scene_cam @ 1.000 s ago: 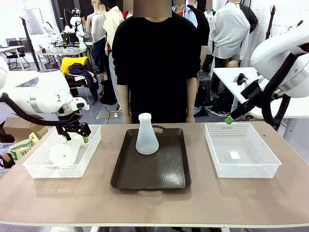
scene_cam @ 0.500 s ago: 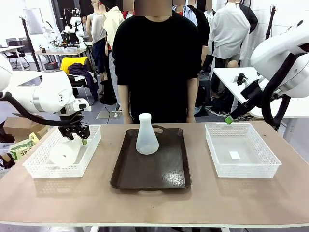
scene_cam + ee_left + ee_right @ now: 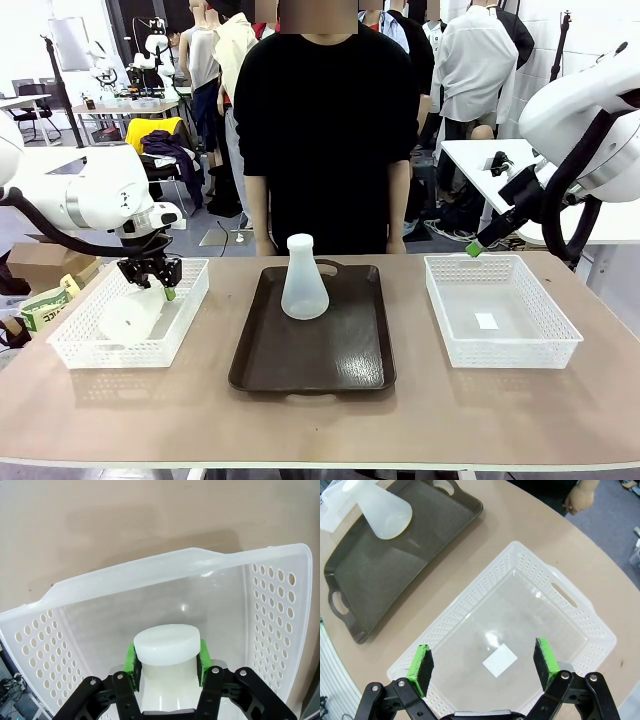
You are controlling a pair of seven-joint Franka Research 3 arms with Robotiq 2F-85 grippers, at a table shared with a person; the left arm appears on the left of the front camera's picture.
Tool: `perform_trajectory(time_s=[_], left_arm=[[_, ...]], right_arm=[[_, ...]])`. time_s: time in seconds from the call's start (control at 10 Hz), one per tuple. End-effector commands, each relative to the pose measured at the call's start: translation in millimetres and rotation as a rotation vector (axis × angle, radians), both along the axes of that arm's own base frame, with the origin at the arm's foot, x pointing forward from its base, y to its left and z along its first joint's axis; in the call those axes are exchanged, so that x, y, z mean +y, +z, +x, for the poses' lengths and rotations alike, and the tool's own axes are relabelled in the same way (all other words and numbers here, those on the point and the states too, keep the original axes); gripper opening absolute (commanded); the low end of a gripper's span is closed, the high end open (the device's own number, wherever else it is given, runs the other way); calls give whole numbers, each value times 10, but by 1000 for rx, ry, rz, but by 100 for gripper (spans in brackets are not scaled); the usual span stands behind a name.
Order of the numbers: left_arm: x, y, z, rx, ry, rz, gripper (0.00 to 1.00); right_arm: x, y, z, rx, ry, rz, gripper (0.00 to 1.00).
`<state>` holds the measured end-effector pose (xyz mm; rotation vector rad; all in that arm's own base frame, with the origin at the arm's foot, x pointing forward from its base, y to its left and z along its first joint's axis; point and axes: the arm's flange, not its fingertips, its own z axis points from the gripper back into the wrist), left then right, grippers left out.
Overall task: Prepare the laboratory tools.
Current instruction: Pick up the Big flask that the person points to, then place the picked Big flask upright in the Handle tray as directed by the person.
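Observation:
One frosted-white conical flask (image 3: 304, 281) stands upright on the dark brown tray (image 3: 320, 365), and appears again at the top left of the right wrist view (image 3: 382, 510). The second flask (image 3: 130, 315) lies tilted in the left white basket (image 3: 75, 350), base down toward the floor of it. My left gripper (image 3: 166, 290) is shut on its neck. In the left wrist view the neck's round top (image 3: 167, 645) sits between the green pads (image 3: 131, 659). My right gripper (image 3: 474, 247) hangs open over the right basket's (image 3: 560, 345) far edge, its fingers (image 3: 421, 664) spread wide, nothing held.
A person in a black top (image 3: 325, 130) stands at the far side behind the tray, one hand (image 3: 580, 497) hanging by the table edge. The right basket (image 3: 580, 615) holds a small white label. Bare tabletop (image 3: 320, 430) runs along the front.
My left gripper's fingers, spread around the flask neck a second ago, have closed on it. The flask's base has shifted slightly left and up. The right arm has not moved.

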<state>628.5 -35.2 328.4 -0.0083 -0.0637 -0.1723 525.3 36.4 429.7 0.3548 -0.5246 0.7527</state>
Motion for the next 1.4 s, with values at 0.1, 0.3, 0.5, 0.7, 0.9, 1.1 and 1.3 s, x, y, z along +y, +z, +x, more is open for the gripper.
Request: perform_trajectory(time_s=[0.1, 0.3, 0.5, 0.7, 0.9, 1.1, 1.3], left_arm=[[-6, 1, 0, -1, -7, 0, 0], [-6, 1, 0, -1, -7, 0, 0], [-6, 1, 0, -1, -7, 0, 0], [-6, 1, 0, -1, -7, 0, 0], [-6, 1, 0, -1, -7, 0, 0], [-6, 1, 0, -1, -7, 0, 0], [-6, 1, 0, -1, -7, 0, 0]], right_arm=[[-6, -5, 1, 3, 2, -11, 100], [-6, -5, 1, 3, 2, -11, 100], [-6, -5, 1, 3, 2, -11, 100], [-6, -5, 1, 3, 2, -11, 100], [-6, -5, 1, 3, 2, -11, 100], [-6, -5, 1, 3, 2, -11, 100], [-6, -5, 1, 3, 2, -11, 100]])
